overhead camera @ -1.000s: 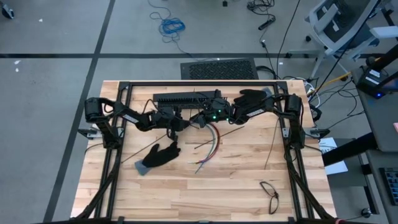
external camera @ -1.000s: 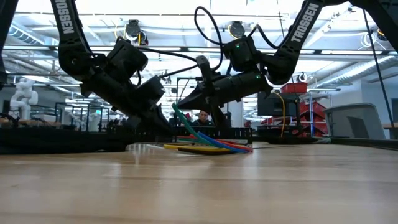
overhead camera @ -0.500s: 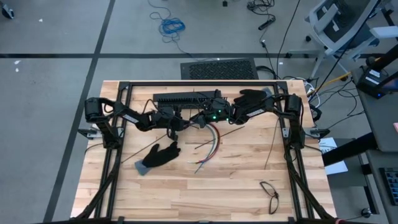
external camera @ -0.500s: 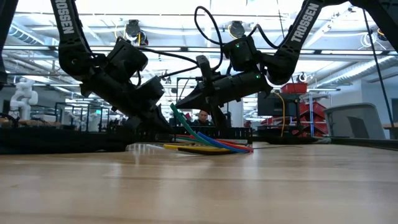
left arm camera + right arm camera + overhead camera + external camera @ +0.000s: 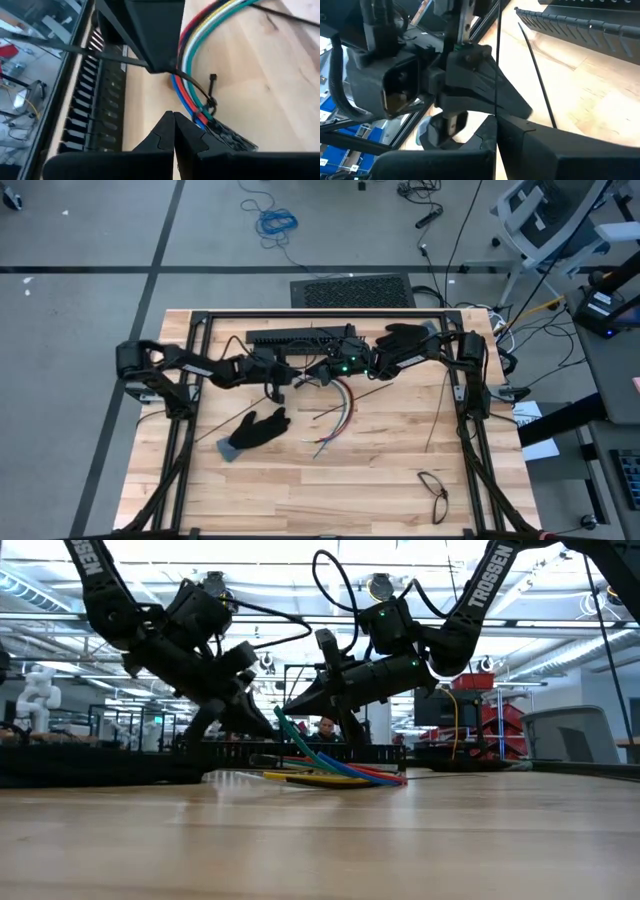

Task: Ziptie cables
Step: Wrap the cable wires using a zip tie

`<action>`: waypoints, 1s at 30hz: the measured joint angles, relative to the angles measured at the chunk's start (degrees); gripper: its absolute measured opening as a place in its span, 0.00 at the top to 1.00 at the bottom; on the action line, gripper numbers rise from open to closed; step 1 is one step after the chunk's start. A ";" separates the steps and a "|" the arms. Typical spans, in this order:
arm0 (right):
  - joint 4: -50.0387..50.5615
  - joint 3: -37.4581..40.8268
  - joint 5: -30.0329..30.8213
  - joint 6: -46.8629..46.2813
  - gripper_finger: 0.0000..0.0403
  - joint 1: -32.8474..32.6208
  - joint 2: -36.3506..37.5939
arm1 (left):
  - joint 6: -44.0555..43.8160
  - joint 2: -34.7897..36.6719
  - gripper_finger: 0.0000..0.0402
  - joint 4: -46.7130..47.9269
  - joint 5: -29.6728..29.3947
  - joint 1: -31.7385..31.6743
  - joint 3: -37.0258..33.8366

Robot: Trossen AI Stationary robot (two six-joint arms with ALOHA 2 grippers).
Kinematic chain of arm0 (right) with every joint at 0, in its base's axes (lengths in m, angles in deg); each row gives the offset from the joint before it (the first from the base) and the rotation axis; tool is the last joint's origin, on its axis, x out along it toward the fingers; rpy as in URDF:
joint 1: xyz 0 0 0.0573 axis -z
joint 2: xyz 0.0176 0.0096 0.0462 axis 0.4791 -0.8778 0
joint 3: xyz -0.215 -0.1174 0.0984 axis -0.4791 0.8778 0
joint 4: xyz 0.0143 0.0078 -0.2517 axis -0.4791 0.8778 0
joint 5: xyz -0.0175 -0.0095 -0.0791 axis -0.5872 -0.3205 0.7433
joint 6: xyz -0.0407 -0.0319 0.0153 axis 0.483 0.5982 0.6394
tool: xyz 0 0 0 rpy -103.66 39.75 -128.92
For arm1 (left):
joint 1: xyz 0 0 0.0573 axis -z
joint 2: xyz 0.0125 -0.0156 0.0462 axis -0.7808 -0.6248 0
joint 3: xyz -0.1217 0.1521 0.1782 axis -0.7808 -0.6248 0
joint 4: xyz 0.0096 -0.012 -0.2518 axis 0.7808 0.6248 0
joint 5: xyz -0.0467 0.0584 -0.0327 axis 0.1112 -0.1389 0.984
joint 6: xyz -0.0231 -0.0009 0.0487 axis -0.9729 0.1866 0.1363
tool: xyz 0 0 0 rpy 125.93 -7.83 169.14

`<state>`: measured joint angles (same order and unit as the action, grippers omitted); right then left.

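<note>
Cinching step: the cables (image 5: 340, 402) lie near the tabletop's (image 5: 380, 480) middle. The right tool (image 5: 312, 376), fingers together, pinches the ziptie (image 5: 200, 90); the left tool (image 5: 279, 387) is closed, empty. Next, the tail needs pulling tight.

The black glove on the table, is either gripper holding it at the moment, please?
No, the black glove lies alone on the wooden table, well clear of both the left gripper and the right gripper.
</note>
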<state>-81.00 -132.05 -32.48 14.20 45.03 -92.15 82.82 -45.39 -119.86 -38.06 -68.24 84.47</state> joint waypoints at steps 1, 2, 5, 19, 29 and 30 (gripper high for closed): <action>0.04 -0.01 0.00 0.00 1.00 0.00 0.00 | -1.14 0.44 0.99 1.20 0.77 0.00 0.00; 0.15 -0.01 -0.01 0.00 1.00 0.00 0.00 | -2.17 0.50 0.99 1.97 1.82 0.00 0.00; 0.61 -0.02 0.00 0.00 1.00 0.00 0.02 | -3.19 -0.53 0.98 3.80 5.31 0.02 0.00; 1.29 0.00 0.00 0.00 1.00 0.00 0.02 | 1.77 -2.82 0.67 1.91 5.06 0.02 -0.02; 1.33 0.00 -0.15 -0.02 1.00 0.00 0.02 | 4.21 -4.32 0.71 -5.26 0.91 0.00 0.02; 1.34 0.00 -0.21 -0.02 1.00 0.00 0.02 | 4.21 -4.33 0.71 -5.53 0.92 0.01 0.01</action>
<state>-79.67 -132.05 -32.68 14.18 45.03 -92.13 87.03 -49.72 -125.40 -37.14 -68.23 84.48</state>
